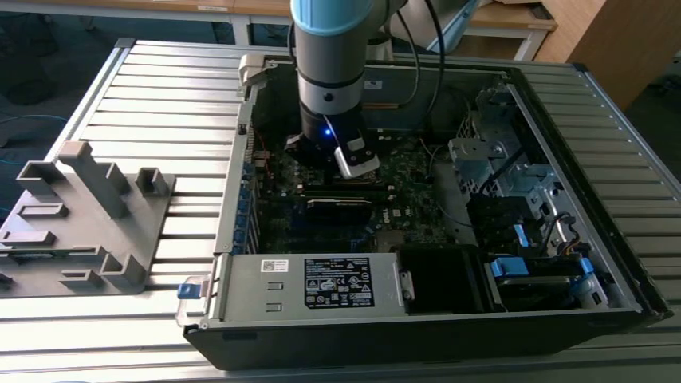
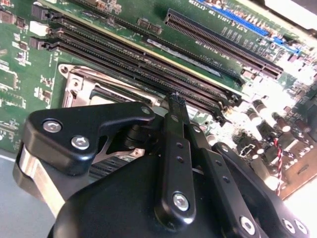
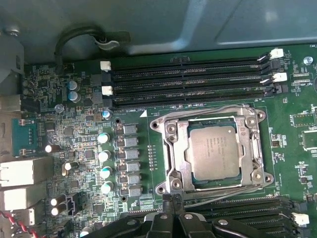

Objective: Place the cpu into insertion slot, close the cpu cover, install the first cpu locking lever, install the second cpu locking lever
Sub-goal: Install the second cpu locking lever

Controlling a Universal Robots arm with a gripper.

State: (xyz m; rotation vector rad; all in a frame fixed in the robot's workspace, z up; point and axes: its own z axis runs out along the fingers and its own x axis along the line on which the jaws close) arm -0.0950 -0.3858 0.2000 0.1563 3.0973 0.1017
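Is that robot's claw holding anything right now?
Nothing is held. The gripper has its jaws shut together with nothing between them, just beside the cpu cover, which lies down over the cpu.

Whole setup sits on a ribbed aluminium table [image 1: 159, 96] with long parallel slots running across it. Behind that there's a light wooden desk [image 1: 511, 16] on white legs, plus a wooden cabinet [image 1: 607, 40] off at the exterior view's right. Floor [image 1: 43, 64] looks dark blue-grey and kinda shadowy. Lighting is pretty even, nothing harsh.
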